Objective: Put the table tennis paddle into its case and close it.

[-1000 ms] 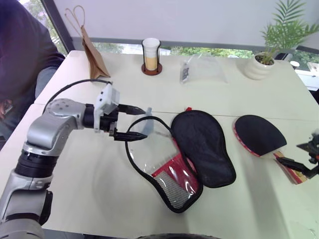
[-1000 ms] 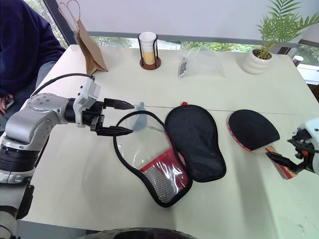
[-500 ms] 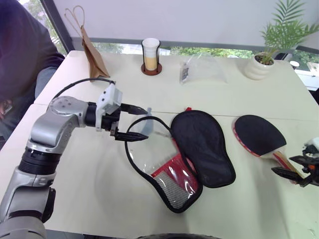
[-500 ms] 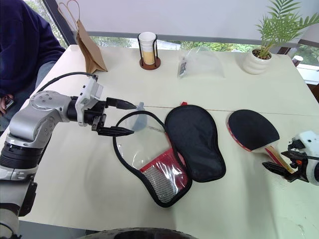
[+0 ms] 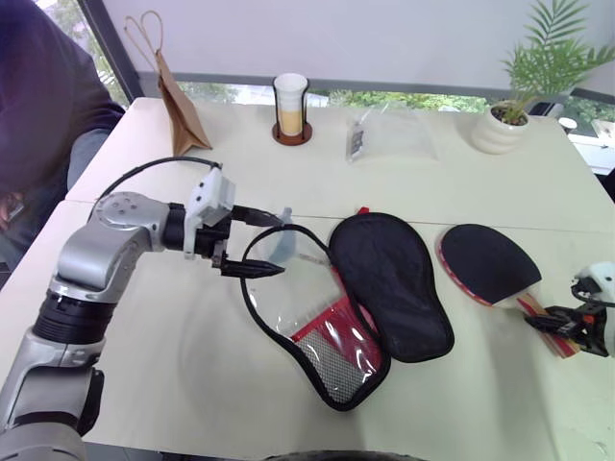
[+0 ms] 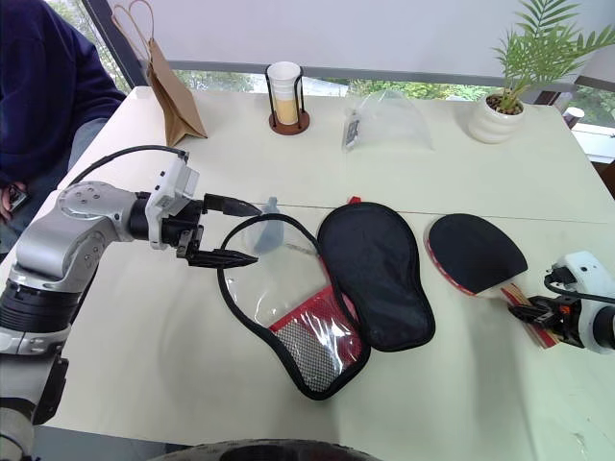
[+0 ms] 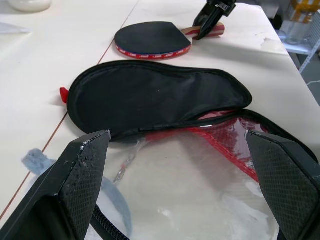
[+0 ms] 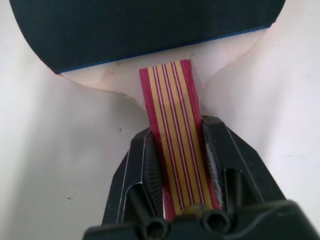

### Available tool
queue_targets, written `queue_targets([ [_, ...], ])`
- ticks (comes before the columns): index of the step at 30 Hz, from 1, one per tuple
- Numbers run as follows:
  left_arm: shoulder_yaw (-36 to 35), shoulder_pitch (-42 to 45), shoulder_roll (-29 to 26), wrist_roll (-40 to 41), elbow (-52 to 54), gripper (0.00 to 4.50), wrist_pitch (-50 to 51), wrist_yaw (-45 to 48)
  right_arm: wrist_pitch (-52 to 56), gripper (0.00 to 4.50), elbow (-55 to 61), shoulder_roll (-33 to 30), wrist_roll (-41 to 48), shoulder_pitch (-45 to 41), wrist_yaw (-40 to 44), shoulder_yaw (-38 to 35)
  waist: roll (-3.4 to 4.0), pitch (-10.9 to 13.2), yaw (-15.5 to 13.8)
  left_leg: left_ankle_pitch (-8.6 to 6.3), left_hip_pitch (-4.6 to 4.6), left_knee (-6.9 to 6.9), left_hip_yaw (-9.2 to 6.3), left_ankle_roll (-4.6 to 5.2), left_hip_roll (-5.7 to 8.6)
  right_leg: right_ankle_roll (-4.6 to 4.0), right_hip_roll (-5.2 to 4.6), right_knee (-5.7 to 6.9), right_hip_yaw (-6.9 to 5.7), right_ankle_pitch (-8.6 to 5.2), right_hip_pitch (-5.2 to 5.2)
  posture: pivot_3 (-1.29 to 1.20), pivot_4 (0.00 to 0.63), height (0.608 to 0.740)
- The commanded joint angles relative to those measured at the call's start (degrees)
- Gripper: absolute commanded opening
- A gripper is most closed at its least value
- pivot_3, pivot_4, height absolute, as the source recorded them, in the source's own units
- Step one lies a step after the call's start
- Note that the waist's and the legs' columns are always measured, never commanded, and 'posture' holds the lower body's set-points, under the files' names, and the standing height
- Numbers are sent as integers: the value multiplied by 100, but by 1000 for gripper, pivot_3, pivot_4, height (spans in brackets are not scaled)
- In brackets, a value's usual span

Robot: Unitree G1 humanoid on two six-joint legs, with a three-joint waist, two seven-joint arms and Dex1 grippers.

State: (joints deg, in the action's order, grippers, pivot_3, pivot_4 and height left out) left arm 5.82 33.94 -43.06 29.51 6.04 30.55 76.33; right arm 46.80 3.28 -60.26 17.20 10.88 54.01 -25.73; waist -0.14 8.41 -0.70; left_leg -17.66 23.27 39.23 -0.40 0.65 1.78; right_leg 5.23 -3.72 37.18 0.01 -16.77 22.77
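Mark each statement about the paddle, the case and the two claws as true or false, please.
1. The right claw is shut on the paddle handle. True.
2. The case is zipped shut. False: it lies open on the table.
3. The left claw is open. True.
4. The paddle is inside the case. False: it lies beside it.
5. The left claw holds the paddle. False: it holds nothing.

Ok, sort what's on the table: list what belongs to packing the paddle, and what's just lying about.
Belongs to the job:
- flat black-faced, red-rimmed paddle with striped wooden handle, held by the right gripper
- open black fabric paddle-shaped case

Lying about:
- brown paper bag
- white cup in black wire holder
- clear plastic bag
- potted green plant
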Motion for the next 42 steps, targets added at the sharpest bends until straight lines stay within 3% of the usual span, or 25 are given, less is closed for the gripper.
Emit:
queue_targets([
  [1, -161, 132, -50, 77, 24, 4500, -72, 74, 869, 798, 990, -177, 353, -463, -322, -656, 2, 1, 0, 0, 0, 0, 0, 0, 0, 0, 0, 0, 0, 0, 1, 0, 150, 740],
  [6, -96, 239, 74, 11, -125, 4500, -153, 79, 2734, 798, 2801, 181, 1076, -1404, -989, -420, 10, 5, 11, 3, 3, -3, 0, -5, -11, 0, 10, 0, 1, 0, 10, 0, 150, 740],
  [13, -52, 295, 159, -33, -195, 4500, -214, 105, 4483, 798, 4012, 1572, 1266, -2463, -2237, 455, 6, 5, -26, 2, 14, 0, -1, -5, -5, -1, 0, 1, 0, 0, 17, 0, 150, 740],
  [21, -104, 180, 80, -4, -67, 4500, -170, 93, 4570, 798, 4654, 2387, 1420, -1647, -2930, 887, 6, 5, 7, 3, 16, 2, -1, -5, -1, 0, 0, 7, 1, 0, 22, 0, 150, 740],
  [35, -139, 65, 38, 11, 60, 4500, -138, 20, 4570, 798, 4514, 2466, 1439, -1751, -3428, 1187, 6, 5, 12, 2, 15, 1, 0, -3, -2, 0, 6, 9, 0, 0, 25, 0, 150, 740],
  [42, -326, -38, -299, -63, -102, 4500, -232, 76, 4570, 4203, 4584, 2386, 1742, -1915, -3209, 1146, 6, 5, 22, 0, 15, 0, 0, 0, -2, 0, 7, 9, 0, 0, 26, 0, 150, 740],
])
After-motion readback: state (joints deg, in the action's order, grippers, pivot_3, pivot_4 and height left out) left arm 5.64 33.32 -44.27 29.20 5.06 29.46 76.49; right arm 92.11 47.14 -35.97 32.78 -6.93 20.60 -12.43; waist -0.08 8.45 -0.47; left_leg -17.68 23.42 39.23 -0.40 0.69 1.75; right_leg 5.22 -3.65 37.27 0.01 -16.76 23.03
